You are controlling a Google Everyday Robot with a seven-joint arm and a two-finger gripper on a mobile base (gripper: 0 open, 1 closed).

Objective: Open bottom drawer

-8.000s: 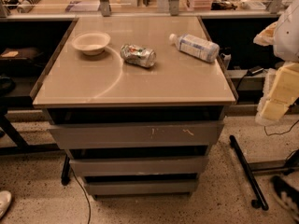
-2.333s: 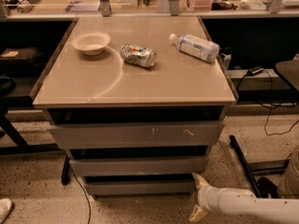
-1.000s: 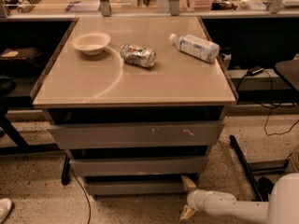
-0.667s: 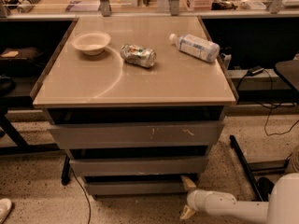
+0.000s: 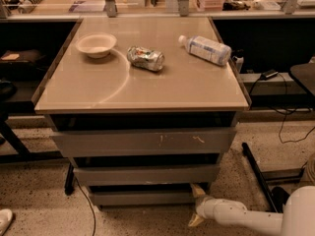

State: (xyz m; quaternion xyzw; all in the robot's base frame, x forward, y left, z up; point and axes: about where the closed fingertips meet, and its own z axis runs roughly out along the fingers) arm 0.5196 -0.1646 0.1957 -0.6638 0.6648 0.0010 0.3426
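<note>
The bottom drawer (image 5: 140,197) is the narrowest grey panel, lowest under the table, plain and handleless, closed or nearly closed. Above it sit the mid-width drawer (image 5: 145,174) and the widest drawer (image 5: 142,142) with pale scratch marks. My gripper (image 5: 196,205) is on a white arm that comes in from the lower right. It sits at the right end of the bottom drawer's face. One pale fingertip (image 5: 198,191) points up at the drawer's right corner and the other (image 5: 195,221) points down toward the floor, so the fingers are spread apart.
On the beige tabletop (image 5: 182,90) lie a white bowl (image 5: 96,44), a crushed can (image 5: 145,58) and a plastic bottle (image 5: 205,48) on its side. A black stand leg (image 5: 258,176) and cables run on the speckled floor at the right. A white shoe (image 5: 5,220) shows at bottom left.
The arm came down from the upper right and the gripper moved down to the bottom drawer's right end. Over the last second it barely moved. The drawers have not shifted.
</note>
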